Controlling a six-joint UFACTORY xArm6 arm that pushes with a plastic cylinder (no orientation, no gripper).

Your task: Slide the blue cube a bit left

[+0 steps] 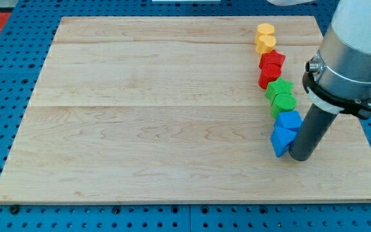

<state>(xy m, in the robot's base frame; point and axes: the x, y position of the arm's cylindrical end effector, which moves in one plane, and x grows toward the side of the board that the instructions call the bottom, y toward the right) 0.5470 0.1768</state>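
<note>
Push: drive my tip (299,156) straight toward the view's left, centred on the blue cube (290,120), slow and short, so it slides without turning.
Risk: the blue block (279,141) beside my tip may go instead.
Cube: near the surface's (160,129) right edge, just above-left of my tip, apparently touching the rod.
Fingers: none, only a rod.

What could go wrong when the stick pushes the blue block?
My tip sits at the right side of two touching blue blocks: the blue cube and a blue wedge-like block. Pushing left might drag both along. The cube also seems to touch the green round block above it, so that may shift too. An off-centre push could spin the cube.
</note>
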